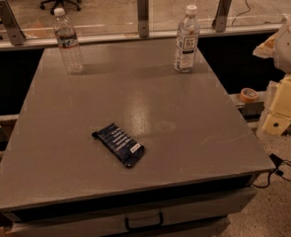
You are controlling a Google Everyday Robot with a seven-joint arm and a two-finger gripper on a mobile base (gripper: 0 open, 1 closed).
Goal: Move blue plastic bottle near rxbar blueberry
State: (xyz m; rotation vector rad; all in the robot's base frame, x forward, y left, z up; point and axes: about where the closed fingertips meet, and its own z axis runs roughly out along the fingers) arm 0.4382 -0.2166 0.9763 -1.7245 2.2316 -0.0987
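Note:
The blue plastic bottle stands upright at the back right of the grey table. It is clear, with a white cap and a dark-blue-and-white label. The rxbar blueberry, a flat dark navy wrapper with white text, lies at an angle at the front middle of the table, far from the bottle. My gripper shows as cream-coloured parts at the right edge of the view. It is off the table's right side, apart from both objects.
A slimmer ribbed clear bottle with a thin reddish label stands at the back left. A low glass rail with metal posts runs behind the table. A tape roll lies on a ledge to the right. Cables lie on the floor at the right.

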